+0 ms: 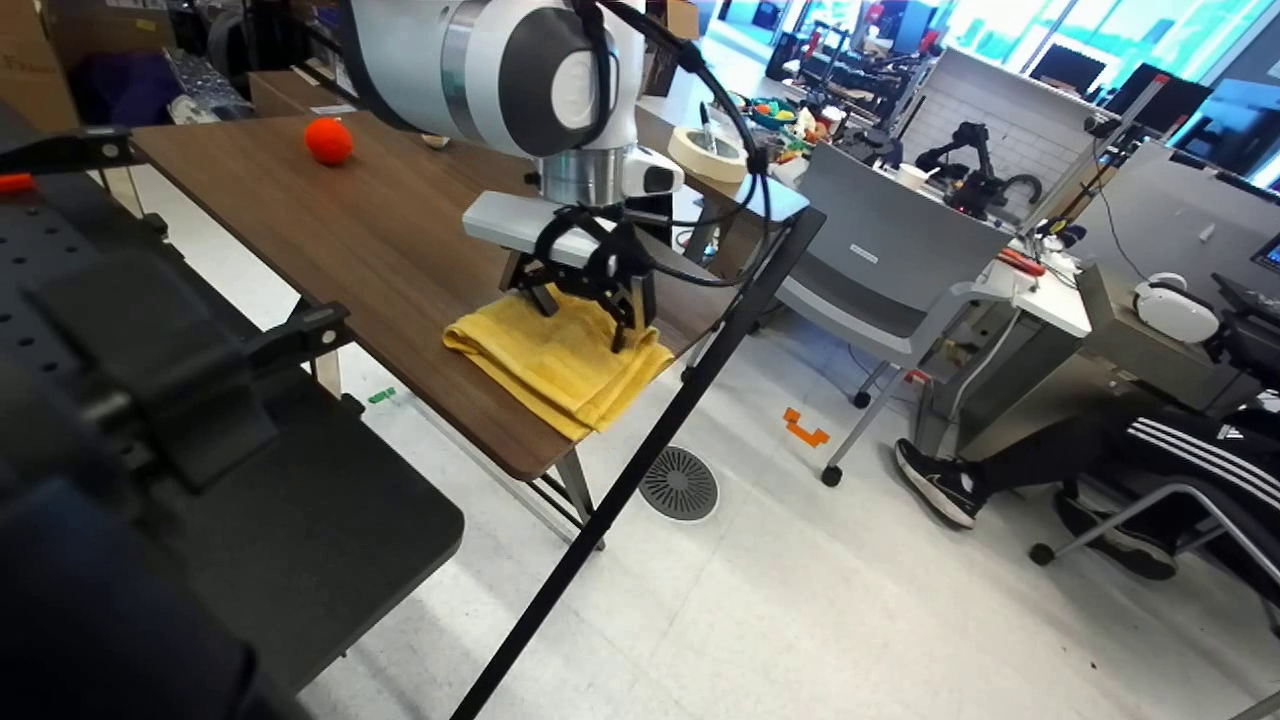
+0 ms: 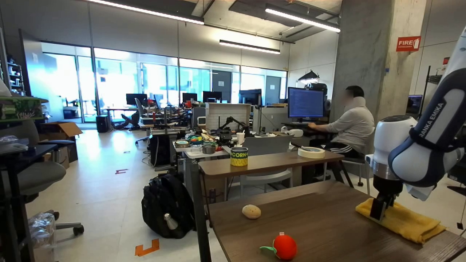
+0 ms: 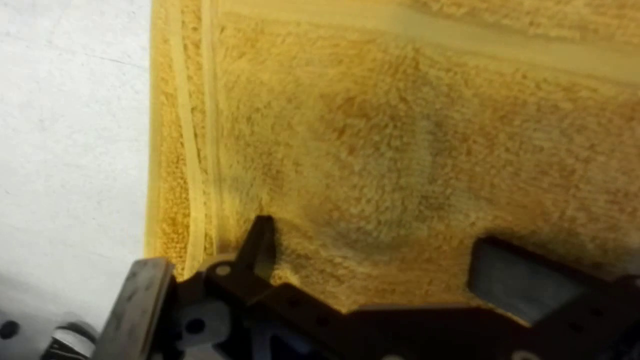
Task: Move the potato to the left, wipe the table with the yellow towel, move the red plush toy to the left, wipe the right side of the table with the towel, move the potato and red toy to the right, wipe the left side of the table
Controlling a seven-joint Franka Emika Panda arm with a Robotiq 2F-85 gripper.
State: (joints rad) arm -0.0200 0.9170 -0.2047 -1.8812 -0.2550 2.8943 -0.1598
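wooden table (image 2: 316, 233): splayed tool (image 1: 583, 325) on towel (image 1: 570, 375); corn can (image 2: 239, 157) behind, contents hidden.

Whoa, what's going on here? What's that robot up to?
A robot arm has its gripper down at the folded yellow towel, near one end of the table. The gripper is open and seems to touch the towel, but I can't tell whether it's wiping right now. The potato and the red plush toy sit apart from each other, away from the towel, and the gripper isn't touching either.
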